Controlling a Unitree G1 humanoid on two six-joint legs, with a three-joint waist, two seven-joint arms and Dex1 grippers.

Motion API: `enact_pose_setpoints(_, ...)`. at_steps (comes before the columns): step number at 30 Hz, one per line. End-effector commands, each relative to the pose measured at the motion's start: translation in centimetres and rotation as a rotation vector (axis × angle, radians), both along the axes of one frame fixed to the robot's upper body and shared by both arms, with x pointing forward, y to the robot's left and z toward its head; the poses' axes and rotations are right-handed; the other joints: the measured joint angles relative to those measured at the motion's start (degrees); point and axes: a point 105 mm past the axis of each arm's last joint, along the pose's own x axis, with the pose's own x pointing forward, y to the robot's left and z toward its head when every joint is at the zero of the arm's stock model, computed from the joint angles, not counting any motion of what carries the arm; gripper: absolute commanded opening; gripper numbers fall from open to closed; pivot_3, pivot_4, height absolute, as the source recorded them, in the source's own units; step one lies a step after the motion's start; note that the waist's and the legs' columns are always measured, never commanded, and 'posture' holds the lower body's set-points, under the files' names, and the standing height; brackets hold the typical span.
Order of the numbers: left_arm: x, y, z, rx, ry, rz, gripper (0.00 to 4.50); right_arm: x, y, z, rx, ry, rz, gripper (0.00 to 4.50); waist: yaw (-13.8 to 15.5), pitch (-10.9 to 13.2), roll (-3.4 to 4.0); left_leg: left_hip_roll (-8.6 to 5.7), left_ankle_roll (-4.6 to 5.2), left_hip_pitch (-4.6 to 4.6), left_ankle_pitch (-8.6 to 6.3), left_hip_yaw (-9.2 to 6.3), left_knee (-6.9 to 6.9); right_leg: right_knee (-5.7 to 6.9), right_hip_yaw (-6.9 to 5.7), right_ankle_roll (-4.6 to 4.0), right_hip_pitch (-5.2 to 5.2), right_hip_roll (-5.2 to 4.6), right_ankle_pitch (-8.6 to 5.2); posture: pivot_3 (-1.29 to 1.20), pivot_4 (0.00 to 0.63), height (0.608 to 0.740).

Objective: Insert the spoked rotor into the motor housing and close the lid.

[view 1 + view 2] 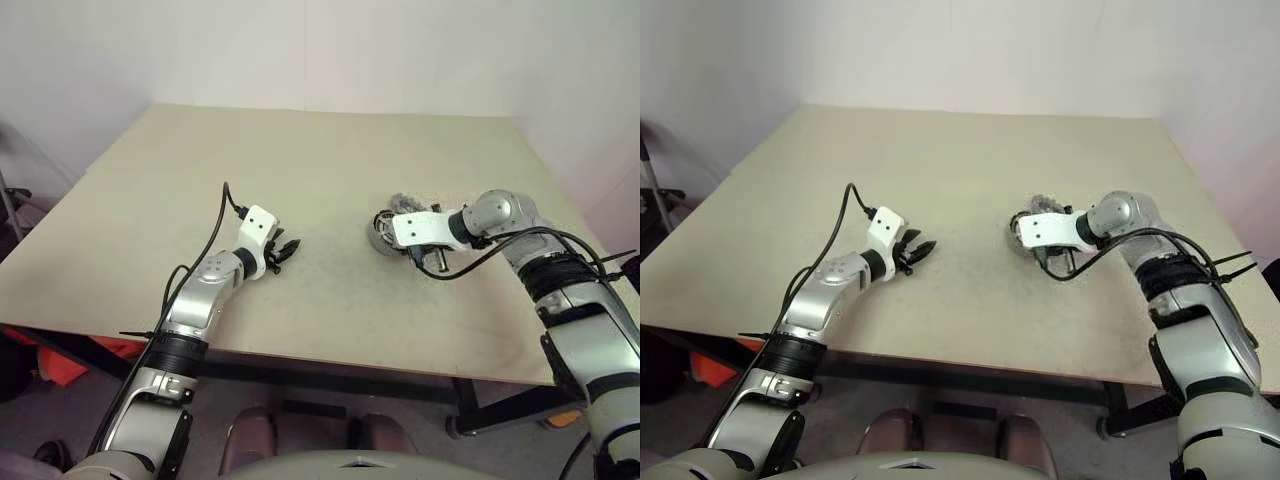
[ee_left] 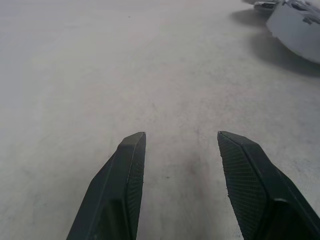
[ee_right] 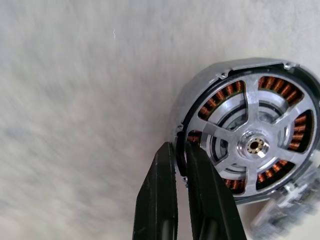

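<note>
on the table (image 1: pixel 330 160), right gripper (image 3: pixel 181 150) pinching motor housing (image 3: pixel 200 87) rim, left gripper (image 2: pixel 182 142) parted, empty

Soft, even indoor light; sharp head views, 1 smeared wrist view.

The table (image 1: pixel 300 180) is lit diffusely from above, with no hard glare and only faint, soft-edged shadows under the 2 arms. The wall behind looks washed out, almost overexposed, and the frame corners darken slightly. In the left wrist view the tabletop is evenly grey and the black fingers (image 2: pixel 125 190) are crisp, with a blurred shadow near the upper corner. In the right wrist view the tabletop is streaked by motion blur, while the motor housing (image 3: pixel 200 92) and spoked rotor (image 3: pixel 252 145) stay fairly sharp, with small bright glints on the hub and rim.
</note>
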Motion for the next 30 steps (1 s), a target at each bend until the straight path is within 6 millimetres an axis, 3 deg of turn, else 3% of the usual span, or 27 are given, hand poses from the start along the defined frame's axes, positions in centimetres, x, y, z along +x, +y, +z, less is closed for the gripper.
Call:
enact_pose_setpoints(1,0.1,0.0,1.6,-0.019,-0.057,-0.004,2.43,-0.8,2.3,3.5,0.176,0.055,-0.094,0.00,0.0,0.0,0.02,0.01,-0.02,0.00,-0.01,0.00,-0.01,0.00,0.00,0.00,0.00,0.00,0.00,0.00,0.000,0.740)
enact_pose_setpoints(9,0.0,0.0,1.5,-0.012,-0.057,-0.009,2.43,-1.2,5.0,4.2,0.383,0.254,-0.450,0.00,0.3,0.0,0.04,0.03,-0.17,0.05,0.05,-0.02,-0.02,0.03,0.01,0.00,0.02,0.01,0.00,0.00,0.000,0.740)
enact_pose_setpoints(13,-0.1,0.1,1.5,-0.011,-0.056,-0.007,2.43,-1.7,5.6,3.7,0.421,0.362,-0.612,0.00,0.5,0.0,0.06,0.03,-0.29,0.11,0.11,-0.03,-0.17,0.01,0.01,0.00,0.02,0.02,-0.01,0.00,0.000,0.740)
enact_pose_setpoints(23,-0.3,0.3,1.4,-0.009,-0.054,0.001,2.43,-2.5,8.1,3.8,0.469,0.486,-0.769,0.00,1.5,0.0,0.06,-0.02,-0.82,0.27,0.42,-0.02,-0.63,-0.14,0.02,0.01,0.02,0.02,-0.01,0.00,0.000,0.740)
enact_pose_setpoints(30,-0.3,0.4,1.4,-0.007,-0.055,0.008,2.43,-1.1,9.0,3.6,0.519,0.493,-0.873,0.00,1.4,0.0,0.06,0.05,-1.12,0.47,0.60,-0.02,-0.92,-0.10,0.04,-0.04,0.02,0.13,-0.04,0.00,0.000,0.740)
